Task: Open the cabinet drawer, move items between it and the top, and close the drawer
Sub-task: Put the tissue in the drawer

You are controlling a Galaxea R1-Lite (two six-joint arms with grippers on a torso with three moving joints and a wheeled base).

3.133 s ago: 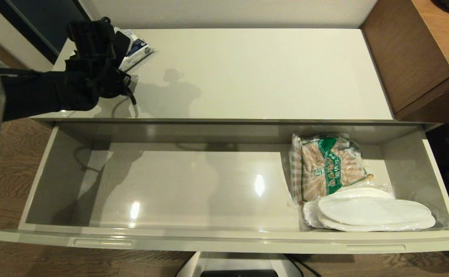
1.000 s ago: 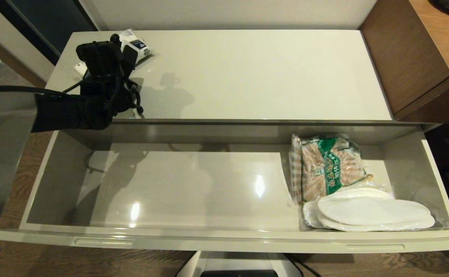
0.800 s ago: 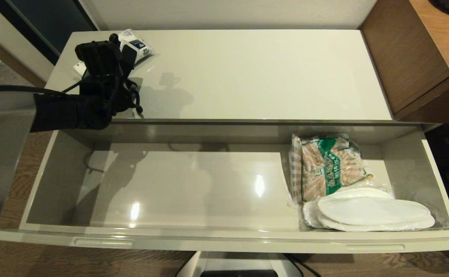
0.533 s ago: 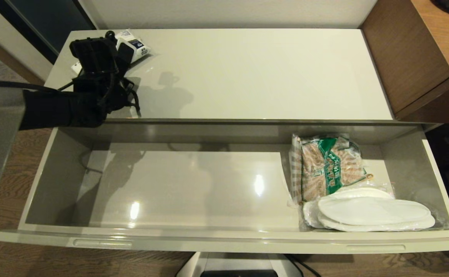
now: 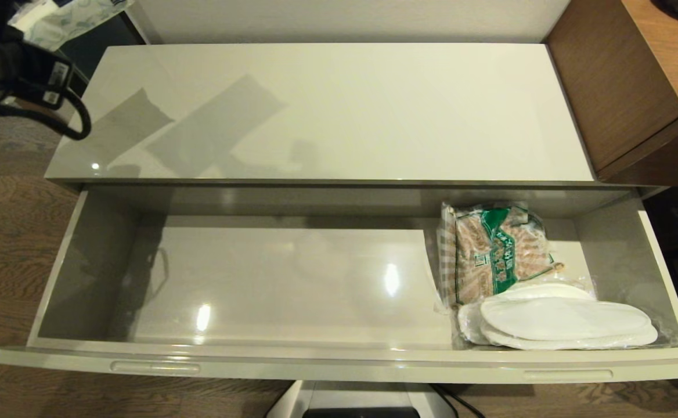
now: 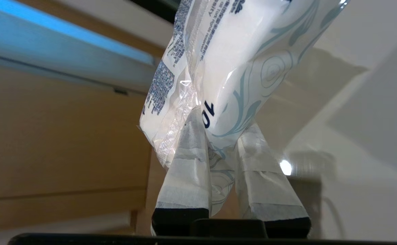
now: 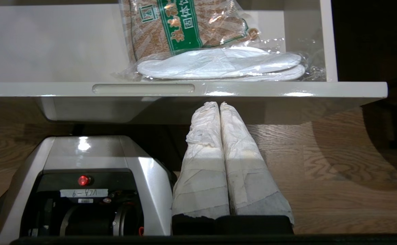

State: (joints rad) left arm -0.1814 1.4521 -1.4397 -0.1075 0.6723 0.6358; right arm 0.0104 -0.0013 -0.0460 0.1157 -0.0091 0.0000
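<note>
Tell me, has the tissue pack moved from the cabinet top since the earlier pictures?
Yes. The left gripper lifted the tissue pack off the top, toward its far-left corner.

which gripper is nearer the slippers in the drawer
Right. The right gripper hangs shut just below the drawer front, under the slippers. The left gripper is up beyond the cabinet's far left corner, holding the tissue pack.

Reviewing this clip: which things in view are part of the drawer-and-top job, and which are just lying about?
Job:
cabinet drawer, open
top
tissue pack, gripped by left gripper

Bystanders:
wrapped slippers, in drawer
checked snack bag, in drawer
wooden desk
right gripper, parked below drawer front
</note>
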